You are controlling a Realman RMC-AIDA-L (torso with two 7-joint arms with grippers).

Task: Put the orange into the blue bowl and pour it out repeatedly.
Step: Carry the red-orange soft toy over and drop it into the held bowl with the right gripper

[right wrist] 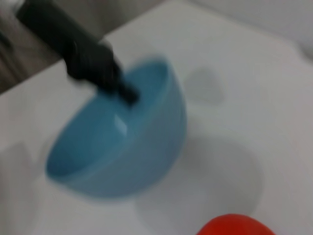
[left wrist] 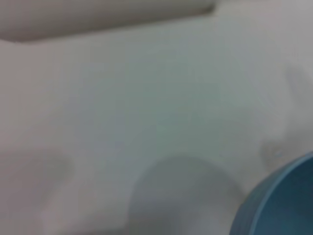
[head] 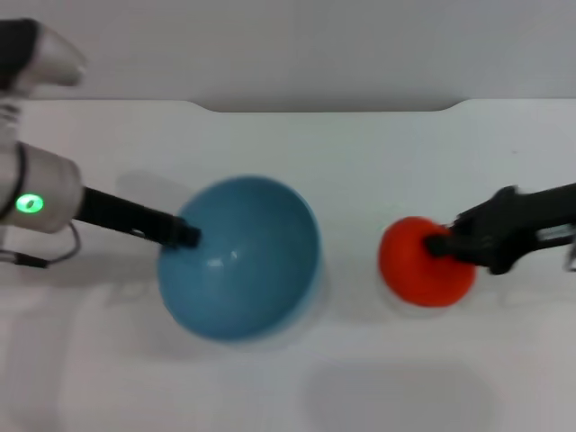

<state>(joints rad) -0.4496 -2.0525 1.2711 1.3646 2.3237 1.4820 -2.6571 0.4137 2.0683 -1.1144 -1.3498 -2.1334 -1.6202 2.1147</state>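
Left gripper (head: 186, 236) clamps the rim of the blue bowl (head: 243, 261), holding it tilted and empty near the table's (head: 297, 144) middle. Right gripper (head: 441, 245) closed on the orange (head: 418, 265), which sits toward the right edge, well apart from the bowl. Step judged: pickup; next, lift the orange across and release it over the bowl.

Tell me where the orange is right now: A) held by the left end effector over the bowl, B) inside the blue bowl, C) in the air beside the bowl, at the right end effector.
C: the orange is in the air apart from the blue bowl, with the right end effector on it; the bowl is empty.
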